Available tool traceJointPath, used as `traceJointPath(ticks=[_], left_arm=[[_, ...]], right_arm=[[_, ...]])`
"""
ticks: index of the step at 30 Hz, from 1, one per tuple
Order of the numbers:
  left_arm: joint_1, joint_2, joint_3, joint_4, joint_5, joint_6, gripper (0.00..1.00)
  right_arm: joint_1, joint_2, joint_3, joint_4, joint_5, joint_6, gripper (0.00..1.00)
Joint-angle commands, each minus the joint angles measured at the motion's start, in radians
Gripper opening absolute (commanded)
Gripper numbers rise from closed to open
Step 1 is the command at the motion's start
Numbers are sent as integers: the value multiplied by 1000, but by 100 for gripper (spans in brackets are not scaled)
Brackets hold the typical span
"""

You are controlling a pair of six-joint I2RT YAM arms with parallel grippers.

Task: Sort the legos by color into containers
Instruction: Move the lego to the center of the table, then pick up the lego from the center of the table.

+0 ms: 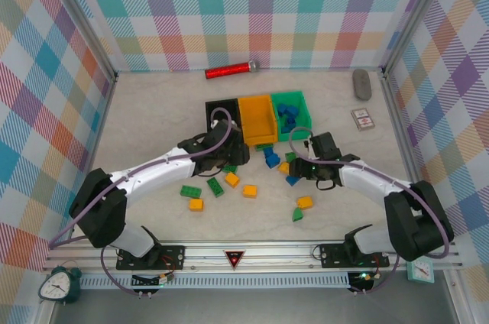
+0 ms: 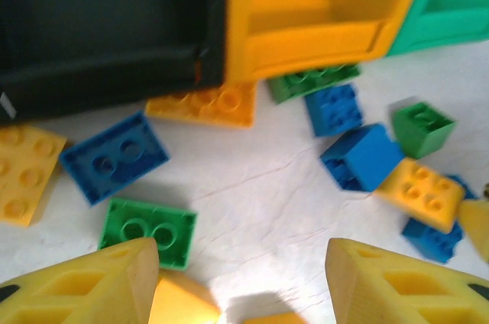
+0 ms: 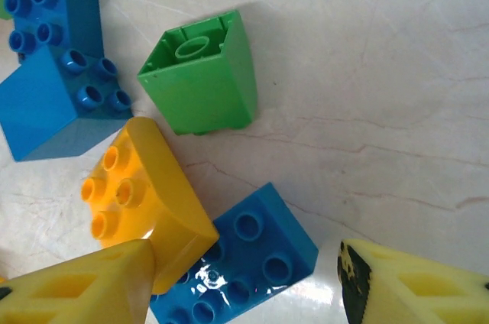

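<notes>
Since the loose legos [image 1: 191, 192] lie scattered in front of the bins, I'd go one brick at a time. The left gripper [image 2: 241, 267], front-left of the orange bin, has its jaws spread and nothing pinched, so centre on one brick before closing. The right gripper [image 3: 248, 259], front-right of it, is spread astride a blue brick [image 3: 260, 240], but an orange brick [image 3: 145, 186] touches one finger, so shift clear first. Pale marbled tabletop [image 1: 153, 110], pastel plaid walls [image 1: 229, 11].
</notes>
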Motion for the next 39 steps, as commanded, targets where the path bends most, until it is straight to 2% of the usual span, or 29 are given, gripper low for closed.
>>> traceJointPath(ticks=[1, 6, 10, 19, 22, 33, 36, 39], left_arm=[[-29, -57, -46, 68, -47, -54, 59], [-54, -61, -75, 53, -78, -62, 59], [-61, -75, -84, 49, -90, -64, 59], [-63, -102, -100, 43, -107, -59, 59], [-62, -100, -103, 50, -105, -61, 59], [-73, -104, -104, 37, -107, -64, 59], [-73, -113, -108, 21, -118, -69, 59], [-74, -131, -117, 17, -128, -73, 59]], right_arm=[[17, 58, 52, -35, 11, -4, 65], [40, 142, 111, -35, -3, 9, 65], [77, 196, 151, -85, 33, 17, 65], [89, 44, 114, -217, 86, 54, 66], [90, 15, 107, -237, 68, 67, 66], [108, 132, 134, -182, 11, 93, 66], [117, 178, 152, -187, 17, 87, 64], [121, 192, 146, -189, 19, 83, 52]])
